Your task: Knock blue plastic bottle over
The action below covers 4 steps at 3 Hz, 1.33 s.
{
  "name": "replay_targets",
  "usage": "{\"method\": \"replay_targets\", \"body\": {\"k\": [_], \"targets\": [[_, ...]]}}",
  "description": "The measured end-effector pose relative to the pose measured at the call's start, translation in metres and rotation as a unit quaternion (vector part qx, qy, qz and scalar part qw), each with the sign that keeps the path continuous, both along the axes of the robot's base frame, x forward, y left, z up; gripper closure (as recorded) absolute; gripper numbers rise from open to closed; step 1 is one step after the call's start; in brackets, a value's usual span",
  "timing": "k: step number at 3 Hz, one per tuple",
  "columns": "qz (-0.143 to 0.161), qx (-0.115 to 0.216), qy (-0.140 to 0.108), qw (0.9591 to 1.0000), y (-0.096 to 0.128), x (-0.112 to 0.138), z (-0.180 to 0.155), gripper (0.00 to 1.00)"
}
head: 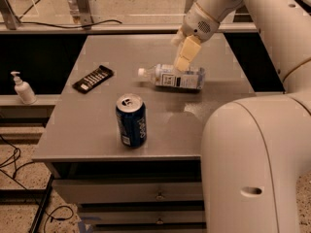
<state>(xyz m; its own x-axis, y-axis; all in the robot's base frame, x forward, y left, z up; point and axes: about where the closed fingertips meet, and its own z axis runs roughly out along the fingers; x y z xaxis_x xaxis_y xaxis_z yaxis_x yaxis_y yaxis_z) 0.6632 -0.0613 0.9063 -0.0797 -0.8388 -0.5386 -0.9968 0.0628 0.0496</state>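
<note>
The blue plastic bottle (174, 77) lies on its side on the grey table (87, 130), its white cap pointing left. It is clear, with a white-and-blue label. My gripper (184, 56) hangs just above the bottle's middle, its cream fingers (187, 50) pointing down and slightly left. It holds nothing.
A dark blue soda can (130, 120) stands upright near the table's front edge. A black flat object with white stripes (93, 78) lies at the left. A small white pump bottle (23, 88) stands on a ledge off the table's left side. My white arm fills the right.
</note>
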Motion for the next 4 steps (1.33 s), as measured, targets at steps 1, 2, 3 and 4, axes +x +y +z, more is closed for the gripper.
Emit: {"method": "replay_targets", "body": {"k": [1,2,3,4], "targets": [[-0.024,0.063,-0.028,0.9974,-0.013,-0.002,0.02,0.0],[-0.065,0.164,-0.077,0.9813,-0.042,-0.012,0.047,0.0],[-0.095,0.279,-0.118,0.9484,-0.06,-0.03,0.062,0.0],[-0.141,0.382,-0.172,0.8968,-0.088,-0.037,0.078,0.0]]}}
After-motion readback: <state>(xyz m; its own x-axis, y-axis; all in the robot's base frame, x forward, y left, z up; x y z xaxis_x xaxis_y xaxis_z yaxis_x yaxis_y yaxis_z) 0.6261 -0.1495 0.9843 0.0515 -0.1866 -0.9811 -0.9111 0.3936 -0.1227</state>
